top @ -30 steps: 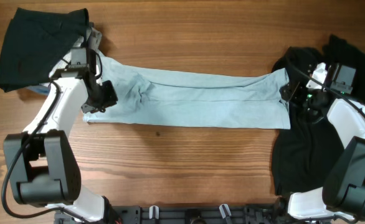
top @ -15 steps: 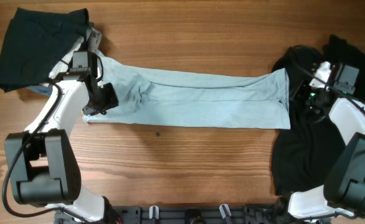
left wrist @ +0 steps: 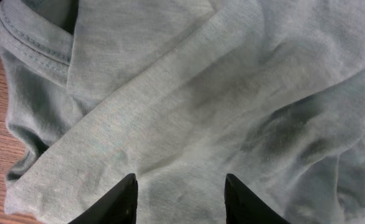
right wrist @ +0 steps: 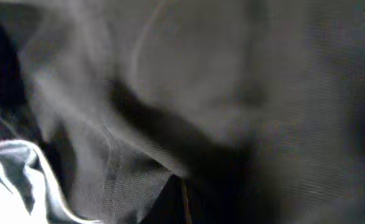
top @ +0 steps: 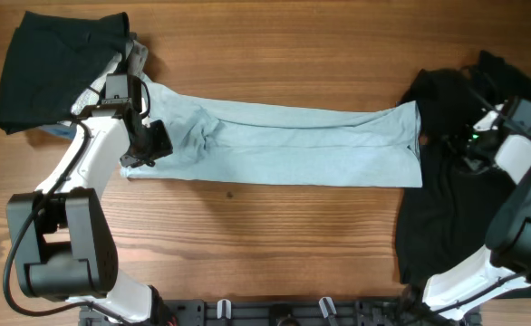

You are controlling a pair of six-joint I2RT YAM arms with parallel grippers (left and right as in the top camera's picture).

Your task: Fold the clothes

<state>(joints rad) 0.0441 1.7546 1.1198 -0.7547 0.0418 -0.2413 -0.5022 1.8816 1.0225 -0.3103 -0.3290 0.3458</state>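
- Sky-blue shirt (top: 284,145) lies folded into a long strip across the middle of the table (top: 284,54). Its left end is under the left gripper (top: 148,145) and its right end touches a black pile (top: 438,226).
- Right gripper (top: 476,145) has drawn away from the strip's right end over the last second and now hangs over the black pile, apart from the blue cloth. Its own camera shows mostly blurred dark fabric, and the gripper is closed.
- Left gripper has not moved in that time. Its wrist view shows both fingers spread apart above rumpled blue cloth near the collar (left wrist: 33,43), holding nothing.
- Strip itself looks unchanged and lies flat along its right half, which suggests the lengthwise fold is set and the right end has been let go. A crosswise fold, end to end, is the likely next step.
- Right hem (top: 418,145) sits straight against the black pile, so a pinch there risks catching dark cloth as well.
- Left end is bunched, with a second black garment (top: 57,68) just beyond it at the table's far left corner.
- Bare wood runs wide above and below the strip, leaving open room to carry either end over the middle.
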